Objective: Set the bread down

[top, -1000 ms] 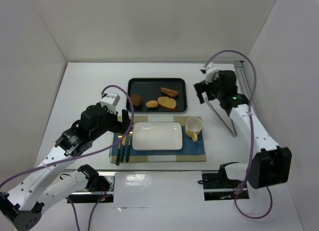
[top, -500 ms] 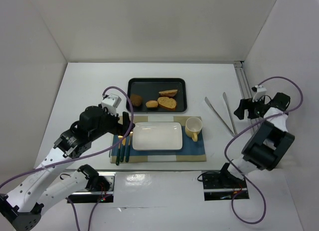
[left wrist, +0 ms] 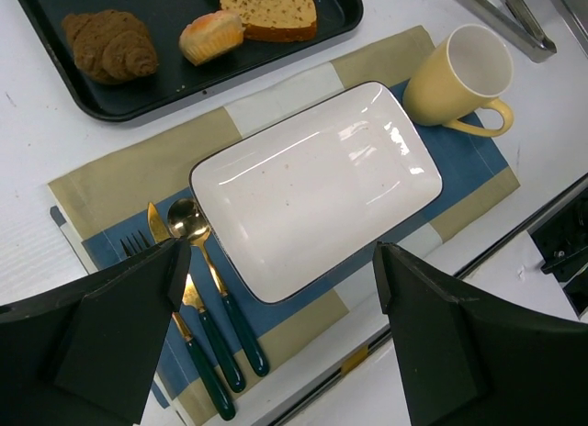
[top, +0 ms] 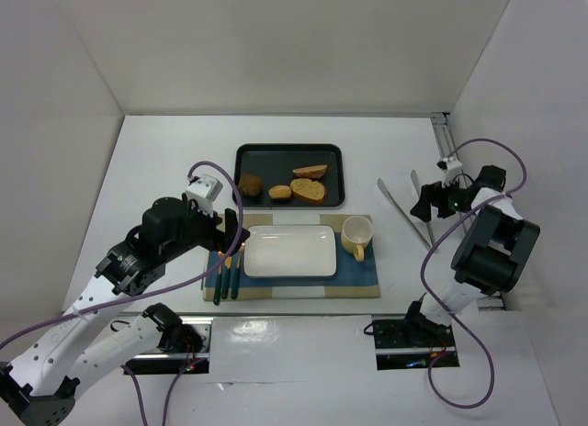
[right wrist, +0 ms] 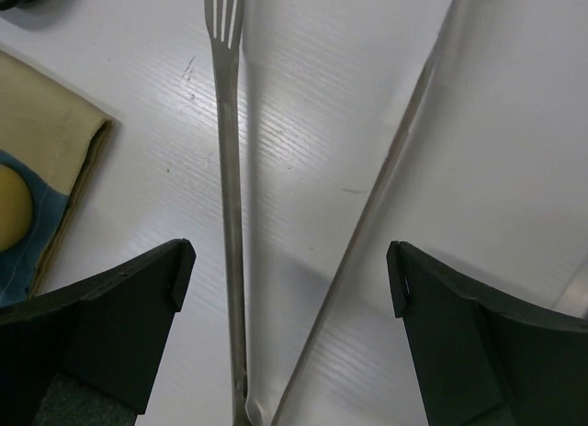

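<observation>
Swung in from the table's right edge, the right gripper (right wrist: 292,327) straddles the splayed silver metal tongs (right wrist: 230,215), fingers spread wide, gripping nothing. Brown bread slices (top: 309,190) lie on the black rectangular tray (top: 276,164); bare white table (right wrist: 303,123) surrounds the tongs.

The top external camera sits high behind the arm bases, looking down and forward over the whole white bench (top: 165,160). The left wrist camera looks steeply down from mid height, sharing the rectangular plate (left wrist: 317,192), yellow mug (left wrist: 455,77) and black tray (left wrist: 175,4) with that overhead view. The right wrist camera hangs close above the bench (steel tongs (right wrist: 228,196) nearly fill it), a patch the overhead shows right of the placemat (top: 358,281).
</observation>
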Motion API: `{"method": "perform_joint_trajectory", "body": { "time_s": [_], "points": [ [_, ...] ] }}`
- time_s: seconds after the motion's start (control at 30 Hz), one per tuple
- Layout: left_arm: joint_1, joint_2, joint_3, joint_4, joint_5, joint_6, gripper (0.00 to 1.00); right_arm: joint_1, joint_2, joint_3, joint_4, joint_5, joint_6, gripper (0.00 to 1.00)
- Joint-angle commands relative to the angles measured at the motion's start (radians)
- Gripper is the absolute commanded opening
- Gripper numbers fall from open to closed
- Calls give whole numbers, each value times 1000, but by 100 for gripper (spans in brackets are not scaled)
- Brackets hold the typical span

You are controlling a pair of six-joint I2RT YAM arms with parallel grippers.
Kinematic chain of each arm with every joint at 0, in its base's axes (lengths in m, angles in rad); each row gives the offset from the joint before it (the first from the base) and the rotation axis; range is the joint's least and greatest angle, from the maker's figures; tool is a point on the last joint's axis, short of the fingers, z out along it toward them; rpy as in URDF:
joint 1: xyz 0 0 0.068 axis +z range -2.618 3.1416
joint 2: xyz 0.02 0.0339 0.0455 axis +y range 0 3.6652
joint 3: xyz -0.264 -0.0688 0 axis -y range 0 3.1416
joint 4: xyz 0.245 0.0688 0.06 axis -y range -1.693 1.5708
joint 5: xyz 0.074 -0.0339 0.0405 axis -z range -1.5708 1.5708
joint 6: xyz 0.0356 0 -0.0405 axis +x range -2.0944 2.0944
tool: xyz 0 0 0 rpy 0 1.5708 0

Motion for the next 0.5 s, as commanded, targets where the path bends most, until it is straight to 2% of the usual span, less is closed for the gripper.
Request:
{"method": "perform_joint_trajectory", "body": {
  "time_s": [0.0,0.17,0.47],
  "points": [
    [3,-13,12,26,20,18,100,34,-12,20,51,30,32,100],
    [3,-13,12,26,29,18,100,105,-12,-18,106,100,41,100],
    [3,-4,12,26,29,18,100,125,-42,-46,155,151,50,100]
  ]
}}
